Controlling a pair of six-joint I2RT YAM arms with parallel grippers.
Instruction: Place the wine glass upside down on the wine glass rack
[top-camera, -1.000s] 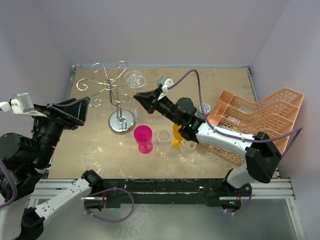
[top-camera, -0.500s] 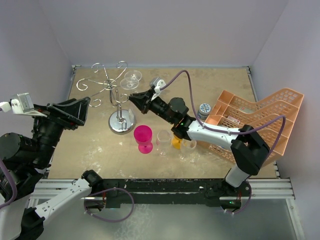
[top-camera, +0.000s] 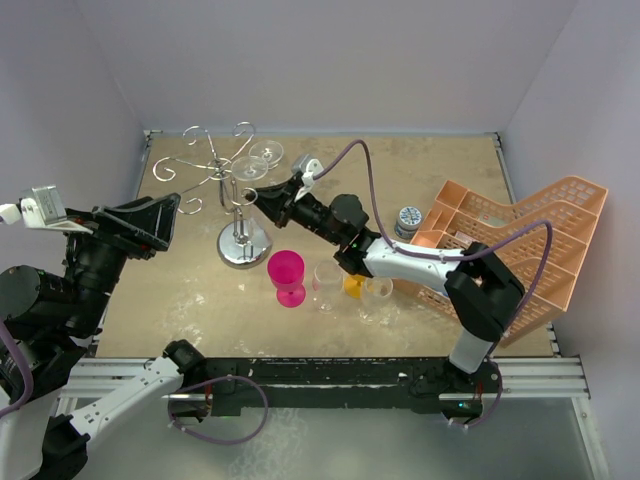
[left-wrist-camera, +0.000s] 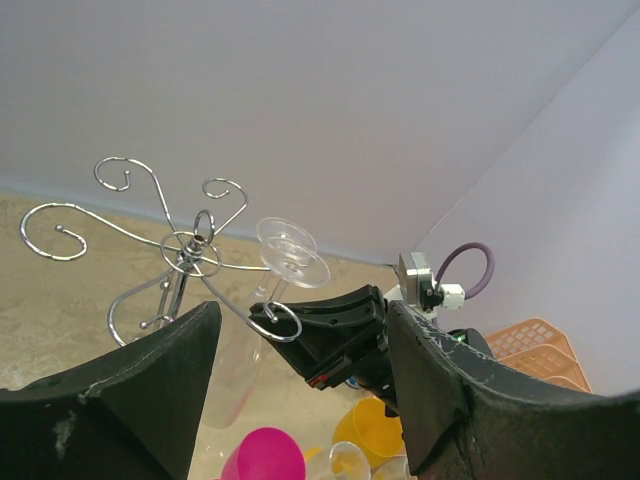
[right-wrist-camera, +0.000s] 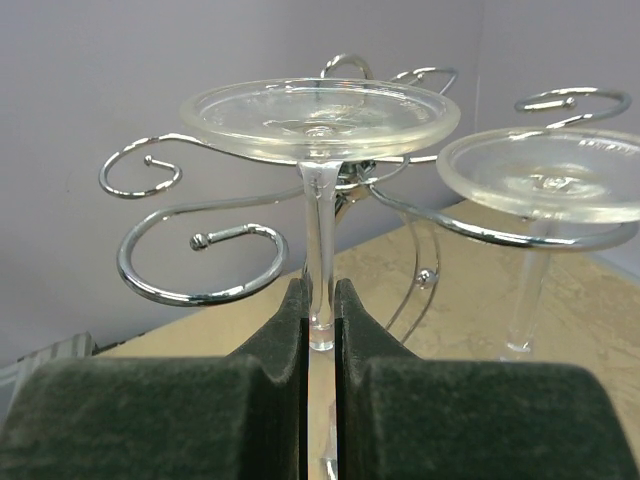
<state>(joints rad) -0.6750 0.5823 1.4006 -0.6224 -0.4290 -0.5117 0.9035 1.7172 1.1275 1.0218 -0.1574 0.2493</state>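
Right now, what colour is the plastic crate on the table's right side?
The crate is peach, a pale orange; the top view shows it best.

The shiny chrome wire wine glass rack (right-wrist-camera: 195, 265) is polished metal, mirror-bright from its curled scrolls down to its round base. The clear, smooth wine glass (right-wrist-camera: 320, 115) in the right pincer (right-wrist-camera: 320, 300) is glossy and see-through. So is the second clear stemmed glass (right-wrist-camera: 545, 185) beside it. The right pincer's pads (right-wrist-camera: 250, 400) are matt black with a fine, felt-like grain. The left pincer (left-wrist-camera: 300, 315) has dull black plastic fingers, faintly rough. The magenta plastic goblet (top-camera: 286, 270) looks smooth and translucent. The peach plastic lattice crate (top-camera: 530, 230) is matt. The sandy beige table (top-camera: 180, 290) is mottled, with a slight sheen.
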